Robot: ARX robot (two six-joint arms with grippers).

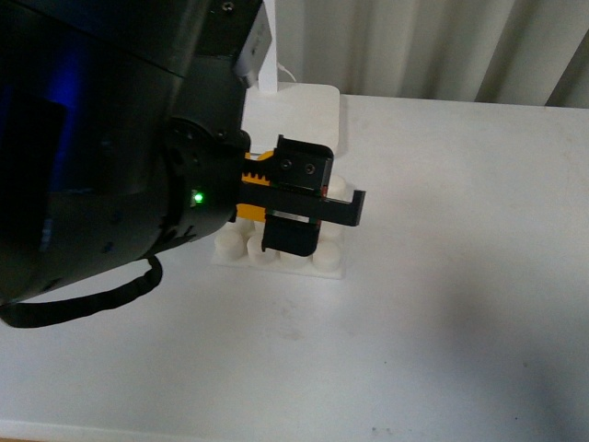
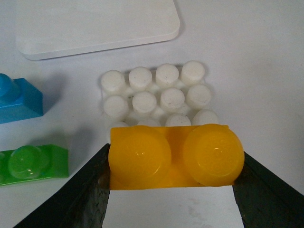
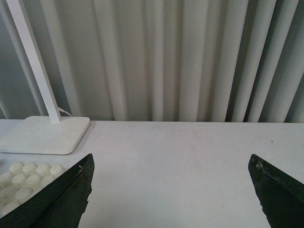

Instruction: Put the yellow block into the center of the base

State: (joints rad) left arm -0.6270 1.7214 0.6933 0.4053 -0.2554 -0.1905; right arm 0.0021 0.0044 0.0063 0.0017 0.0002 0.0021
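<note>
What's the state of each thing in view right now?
left gripper: shut on yellow block.
yellow block: held over one edge row of base, not at centre.
base: flat on table, centre studs bare.
right gripper: open, empty.
blue brick: loose on table.
green brick: loose on table.
</note>
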